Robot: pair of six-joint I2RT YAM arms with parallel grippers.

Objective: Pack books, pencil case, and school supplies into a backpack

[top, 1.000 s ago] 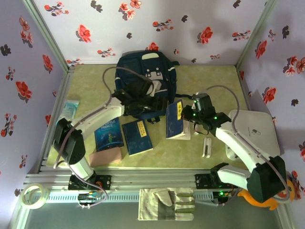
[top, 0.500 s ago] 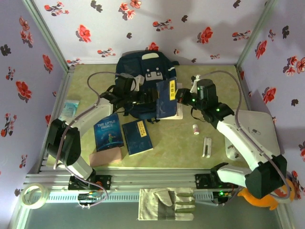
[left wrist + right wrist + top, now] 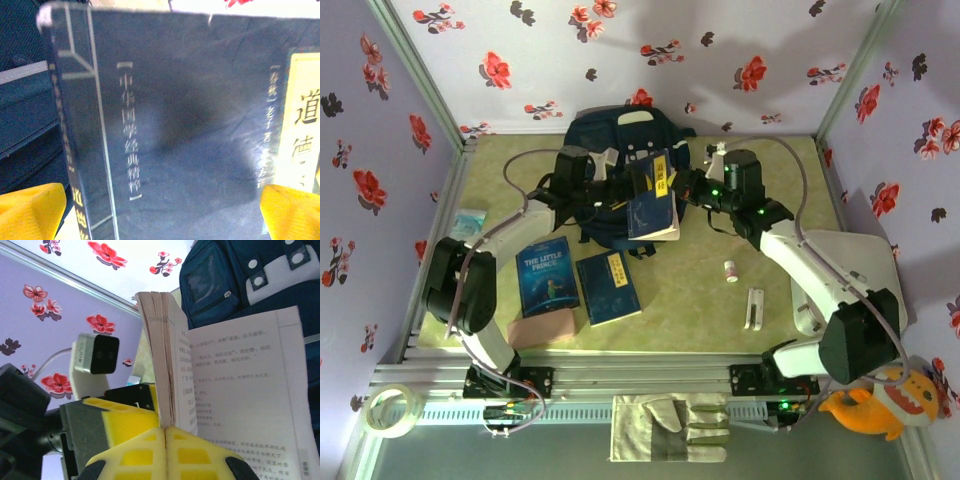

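Right hand, fingers pinched shut on the edge of a dark navy book, holds it tilted and partly fanned open above the backpack. The backpack lies at the far middle of the bench. Left hand, spread fully wide and gripping nothing, faces this book's cover from the left. Near left: blue Little Prince book beside a second navy book, with the pink pencil case at the blue one's near edge. Near right: white bar, then the smaller white tube just beyond it.
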